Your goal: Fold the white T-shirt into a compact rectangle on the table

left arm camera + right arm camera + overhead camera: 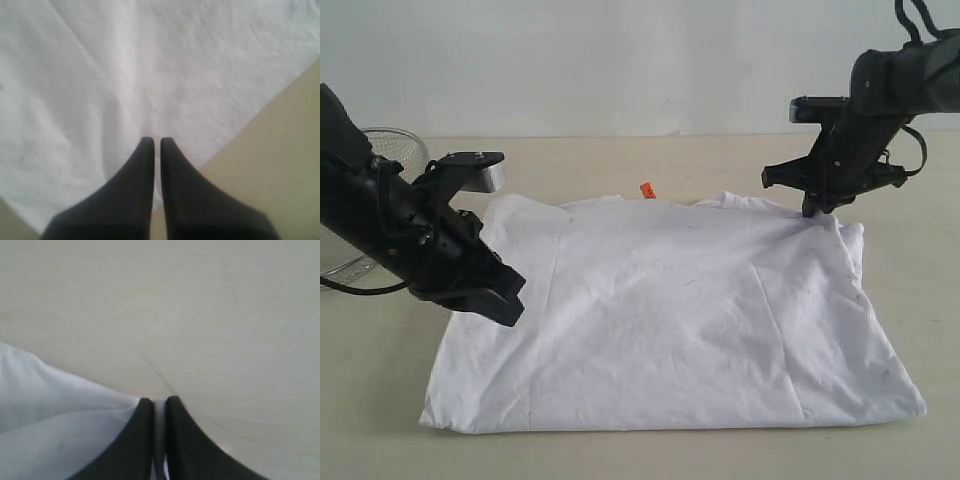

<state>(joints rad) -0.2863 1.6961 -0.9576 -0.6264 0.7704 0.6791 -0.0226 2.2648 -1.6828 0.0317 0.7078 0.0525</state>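
The white T-shirt (670, 320) lies spread flat on the table (620, 155), its orange neck tag (646, 190) at the far edge. The red band does not show. My left gripper (505, 300) hovers over the shirt's left edge. In the left wrist view its fingers (156, 141) stand shut with only a thin slit between them, over the cloth (150, 65). My right gripper (812, 212) is at the shirt's far right corner. It is shut (159, 400) on a fold of white cloth (55, 415), which shows between the fingers.
A wire mesh bowl (395, 150) stands at the back left, behind the left arm. Bare beige tabletop runs along the shirt's left side (280, 150) and beyond the right gripper (200, 315). A pale wall closes off the far edge of the table.
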